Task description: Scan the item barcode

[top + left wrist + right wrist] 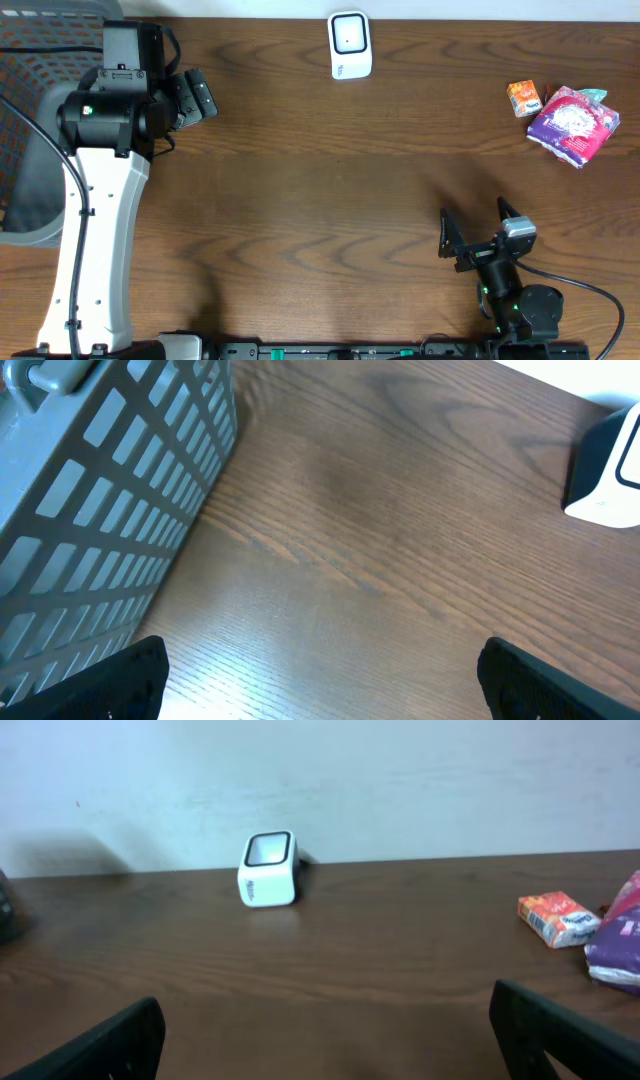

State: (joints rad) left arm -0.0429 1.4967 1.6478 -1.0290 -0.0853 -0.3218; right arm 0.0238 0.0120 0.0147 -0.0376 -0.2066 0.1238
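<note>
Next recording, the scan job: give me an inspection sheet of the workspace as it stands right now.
Surface: dark wood-grain table, no spills seen.
Job's things: white scanner upright at the far edge; orange box and purple packet close together at the far right, neither held.
Clutter: nothing seen.
Hands: left hand open beside the basket, holding nothing; right hand open near the front edge, holding nothing.
Cables: black cable loops at the near right corner; more cables cross the basket.
Surroundings: basket at the left edge; pale wall behind the table.
</note>
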